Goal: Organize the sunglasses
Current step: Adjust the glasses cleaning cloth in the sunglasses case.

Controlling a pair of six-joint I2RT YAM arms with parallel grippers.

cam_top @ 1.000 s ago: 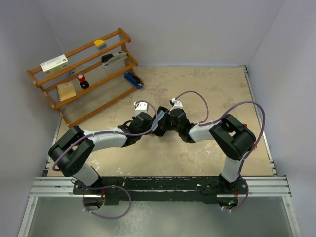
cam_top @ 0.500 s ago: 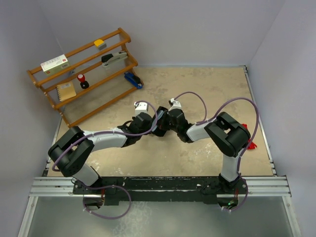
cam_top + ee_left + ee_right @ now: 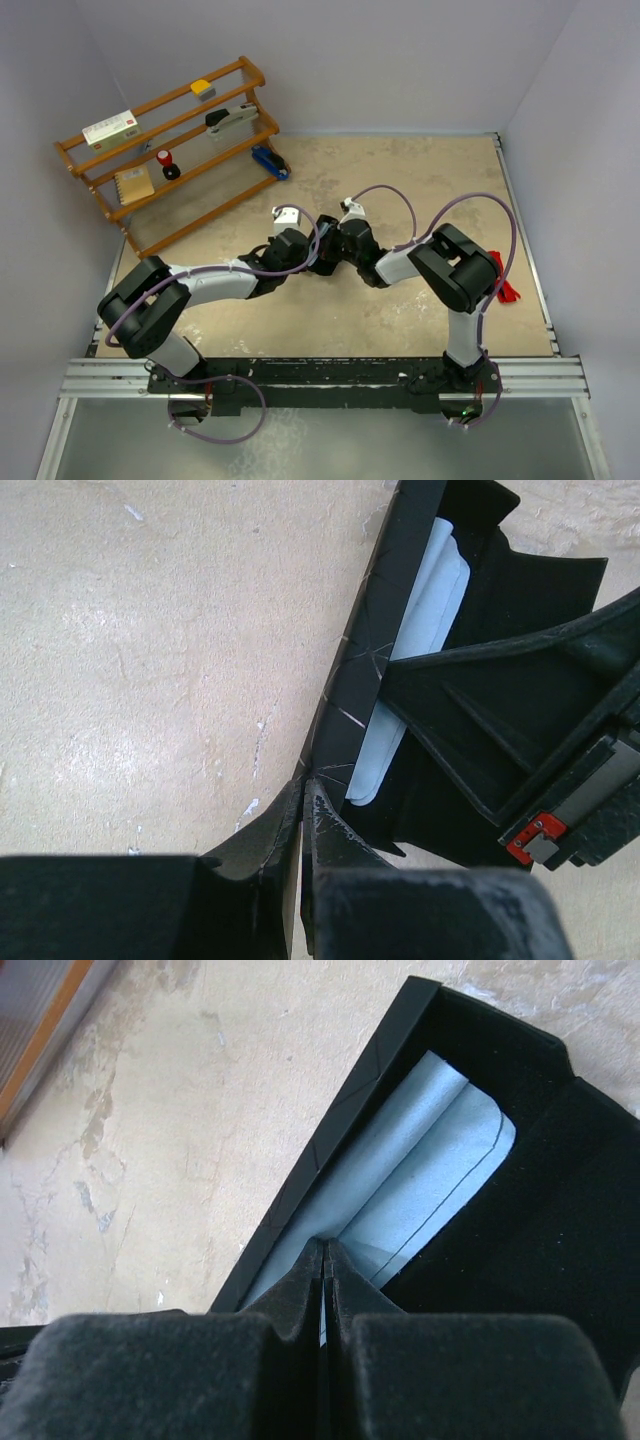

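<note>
- The beige, mottled stone-look tabletop is closed in by pale grey walls at 9, 12 and 3 o'clock. A ribbed metal rail runs along its 6 o'clock edge.
- A slanted wooden rack holding small office items fills the 10 o'clock corner.
- The widest bare stretch of tabletop lies from 12 to 2 o'clock, with a narrower strip at 6 o'clock in front of the arm bases.
- The small bright red folded sunglasses lie at 4 o'clock, close to the tabletop's right edge and just beside the right arm's elbow.
- The long black rectangular case lies open at the centre, with a pale blue folded cloth inside it.
- The left arm's fingers are closed on the end of the case's side wall.
- The right arm's fingers are pressed together inside the case, tips on the cloth.
</note>
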